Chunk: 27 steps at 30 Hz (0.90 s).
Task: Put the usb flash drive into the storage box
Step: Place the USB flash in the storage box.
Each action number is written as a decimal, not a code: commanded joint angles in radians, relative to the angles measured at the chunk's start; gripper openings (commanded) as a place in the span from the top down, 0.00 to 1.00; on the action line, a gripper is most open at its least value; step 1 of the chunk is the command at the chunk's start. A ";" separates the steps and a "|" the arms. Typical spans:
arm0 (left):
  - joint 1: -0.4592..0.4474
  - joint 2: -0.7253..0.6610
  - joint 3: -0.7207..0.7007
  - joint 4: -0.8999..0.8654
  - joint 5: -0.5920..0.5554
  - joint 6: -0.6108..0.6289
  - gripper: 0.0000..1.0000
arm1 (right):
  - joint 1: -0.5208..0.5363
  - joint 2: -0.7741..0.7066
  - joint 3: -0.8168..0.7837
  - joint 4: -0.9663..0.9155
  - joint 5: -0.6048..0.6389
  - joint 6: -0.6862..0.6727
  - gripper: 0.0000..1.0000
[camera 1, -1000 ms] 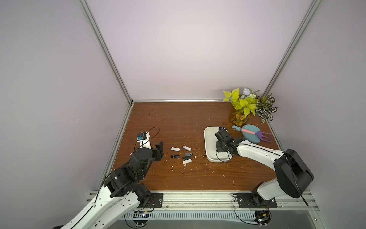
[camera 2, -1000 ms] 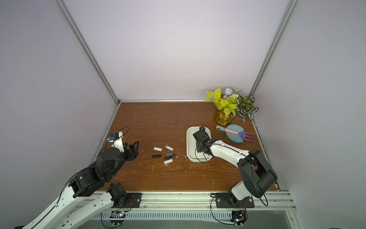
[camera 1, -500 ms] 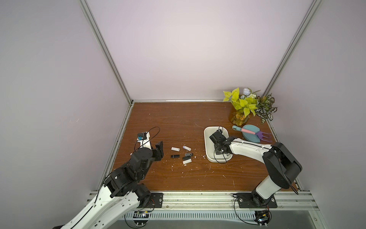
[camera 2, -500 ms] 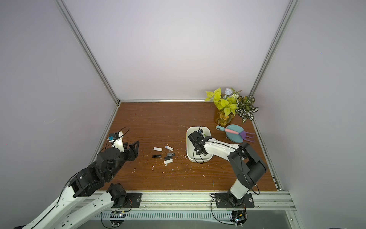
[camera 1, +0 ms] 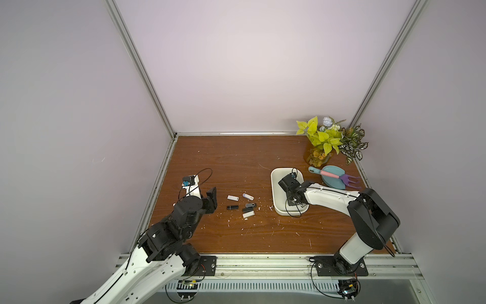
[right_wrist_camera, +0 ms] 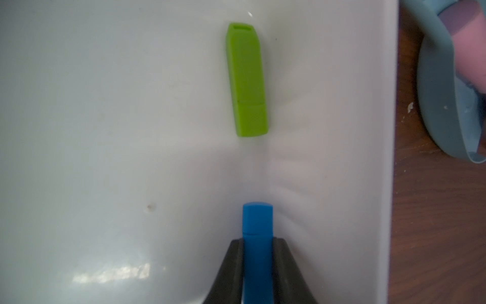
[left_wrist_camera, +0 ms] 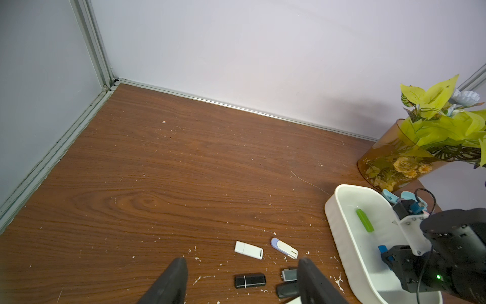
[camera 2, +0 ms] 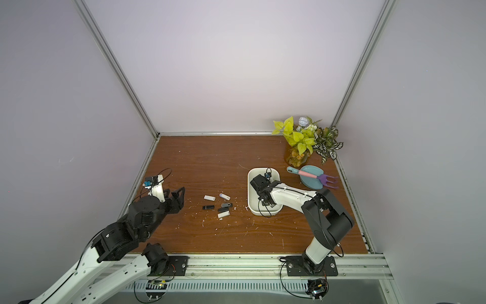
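Observation:
The white storage box [camera 1: 276, 202] [camera 2: 253, 201] sits right of centre on the wooden table. My right gripper [right_wrist_camera: 257, 240] [camera 1: 287, 184] [camera 2: 259, 183] is low inside it, shut on a blue usb flash drive [right_wrist_camera: 257, 223] [left_wrist_camera: 382, 248] that sticks out past the fingertips. A green flash drive [right_wrist_camera: 247, 79] [left_wrist_camera: 365, 220] lies on the box floor ahead of it. My left gripper [left_wrist_camera: 240, 263] [camera 1: 211, 196] [camera 2: 178, 196] hangs open and empty at the left, just short of several loose flash drives: a white one [camera 1: 232, 197], a white-lavender one [camera 1: 247, 196], a black one [left_wrist_camera: 249, 279].
A teal scoop [camera 1: 332, 177] with a pink-and-purple fork [camera 1: 342, 177] lies right of the box. An amber vase of plants [camera 1: 317, 155] stands in the back right corner. White crumbs are scattered around the loose drives. Walls close in the left, back and right.
My right gripper has shifted a little leftward over the box with the blue drive, and its elbow has swung in. The left arm has not moved.

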<state>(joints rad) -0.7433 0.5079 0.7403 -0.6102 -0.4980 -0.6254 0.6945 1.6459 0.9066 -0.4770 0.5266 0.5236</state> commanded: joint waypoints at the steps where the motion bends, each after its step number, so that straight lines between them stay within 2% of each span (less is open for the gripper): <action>1: 0.001 0.005 -0.004 -0.015 0.001 0.000 0.35 | 0.008 -0.016 0.026 -0.023 0.022 0.004 0.75; 4: 0.001 0.011 -0.004 -0.015 -0.003 -0.001 0.35 | 0.011 -0.038 0.032 -0.027 0.017 0.000 0.67; 8: 0.001 0.014 -0.004 -0.014 -0.005 -0.002 0.34 | 0.016 -0.080 0.045 -0.037 0.009 -0.013 0.60; 13: 0.001 0.018 -0.007 -0.014 -0.010 -0.004 0.34 | 0.022 -0.157 0.097 -0.038 -0.029 -0.062 0.60; 17: 0.002 0.054 -0.011 -0.013 -0.005 -0.012 0.34 | 0.021 -0.271 0.106 0.054 -0.095 -0.154 0.59; 19: 0.001 0.101 -0.018 0.006 0.031 0.000 0.34 | 0.021 -0.336 0.072 0.129 -0.082 -0.211 0.59; 22: 0.001 0.218 -0.026 0.056 0.154 0.018 0.36 | 0.017 -0.452 -0.057 0.308 -0.029 -0.266 0.57; 24: -0.001 0.325 -0.043 0.111 0.252 -0.014 0.39 | 0.010 -0.535 -0.146 0.407 -0.019 -0.254 0.56; 27: -0.048 0.493 -0.095 0.253 0.304 -0.082 0.43 | 0.009 -0.633 -0.263 0.508 0.054 -0.227 0.57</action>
<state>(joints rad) -0.7544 0.8944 0.6968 -0.4767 -0.3092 -0.6529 0.7090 1.0725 0.7193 -0.1261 0.5007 0.3099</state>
